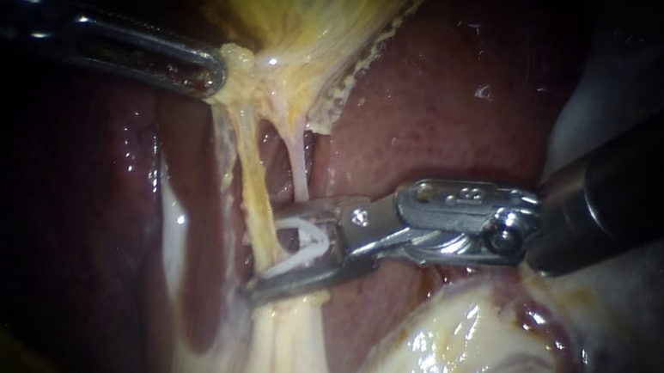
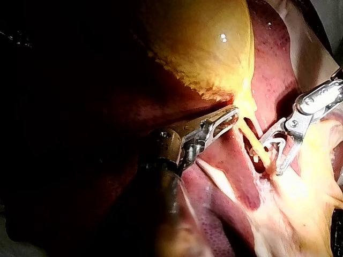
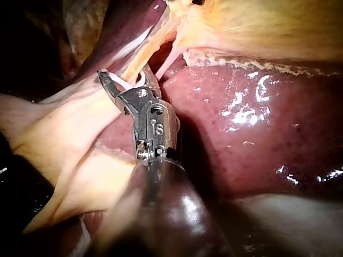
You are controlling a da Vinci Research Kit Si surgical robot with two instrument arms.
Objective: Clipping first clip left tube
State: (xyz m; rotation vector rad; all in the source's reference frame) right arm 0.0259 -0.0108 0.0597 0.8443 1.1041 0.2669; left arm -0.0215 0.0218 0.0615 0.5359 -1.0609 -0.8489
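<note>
My left instrument [image 1: 215,76] comes in from the left, its jaws shut on the pale yellow neck of the gallbladder [image 1: 305,9] and holding it up. Two tubes run down from that neck: the yellowish left tube [image 1: 255,189] and the thinner pink right tube [image 1: 296,175]. My right instrument [image 1: 266,257] reaches in from the right. Its jaws stand apart and carry a white clip [image 1: 302,247] that straddles the left tube low down. The left wrist view shows the same clip [image 2: 274,144] at the tube [image 2: 251,139]. In the right wrist view the jaws [image 3: 126,77] enclose the tube [image 3: 140,61].
Dark red liver [image 1: 447,107] lies behind and to the right of the tubes. Glistening pale fatty tissue [image 1: 448,350] bulges below the right instrument's shaft. A whitish band [image 1: 170,225] runs down the liver left of the tubes.
</note>
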